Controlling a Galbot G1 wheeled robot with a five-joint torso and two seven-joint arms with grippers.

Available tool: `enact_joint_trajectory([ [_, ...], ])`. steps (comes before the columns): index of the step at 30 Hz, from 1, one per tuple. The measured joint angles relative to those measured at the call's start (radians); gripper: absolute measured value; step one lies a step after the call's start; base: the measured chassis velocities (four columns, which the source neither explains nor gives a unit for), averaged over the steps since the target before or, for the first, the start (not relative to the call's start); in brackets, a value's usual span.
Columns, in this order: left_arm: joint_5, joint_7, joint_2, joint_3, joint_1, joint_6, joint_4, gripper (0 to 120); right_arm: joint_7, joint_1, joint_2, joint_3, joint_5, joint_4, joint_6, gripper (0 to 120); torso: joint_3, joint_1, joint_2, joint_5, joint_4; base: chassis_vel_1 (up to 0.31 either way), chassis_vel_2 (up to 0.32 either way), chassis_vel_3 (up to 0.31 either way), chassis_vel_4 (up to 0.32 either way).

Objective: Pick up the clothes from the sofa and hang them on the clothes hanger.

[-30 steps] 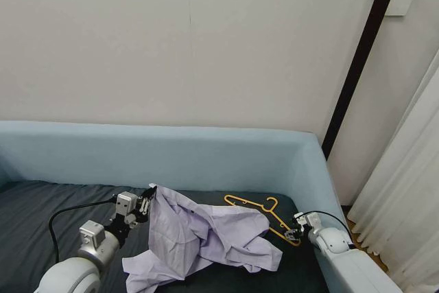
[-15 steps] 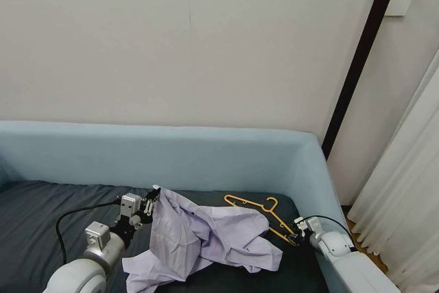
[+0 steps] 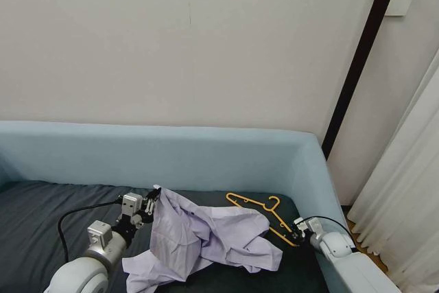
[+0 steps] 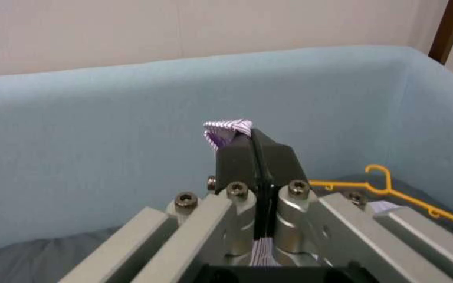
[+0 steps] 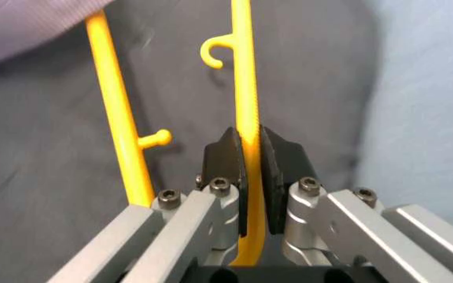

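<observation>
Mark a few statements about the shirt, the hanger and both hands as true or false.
1. The left hand is shut on the lilac shirt. True.
2. The yellow hanger is on the robot's right of the shirt. True.
3. The right hand is open, clear of the hanger. False: it is shut on the hanger's bar.
4. The shirt already hangs on the hanger. False: it lies crumpled on the sofa.

1. No text, label, brand, number or sign can be read here.
</observation>
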Motion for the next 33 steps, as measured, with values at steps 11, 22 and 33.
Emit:
enact_joint_trajectory([
  [11, -0.026, 0.000, 0.013, 0.032, -0.022, -0.003, 0.001, 0, 0.253, -0.233, -0.198, 0.002, 0.063, 0.550, 0.053, 5, 0.000, 0.000, 0.000, 0.0000, -0.0004, 0.000, 0.000, 0.000, 0.000],
  [22, -0.172, -0.027, 0.051, 0.039, -0.038, 0.019, -0.031, 0, 0.357, -0.546, -0.366, 0.139, -0.300, 1.061, 0.282, 5, 0.000, 0.000, 0.000, -0.0002, 0.0000, 0.000, 0.000, 0.000, 0.000],
  [33, -0.170, -0.029, 0.042, 0.020, -0.046, 0.019, -0.019, 0, 0.540, -0.737, -0.345, 0.218, -0.668, 1.218, 0.355, 5, 0.000, 0.000, 0.000, -0.0002, 0.0001, 0.000, 0.000, 0.000, 0.000],
])
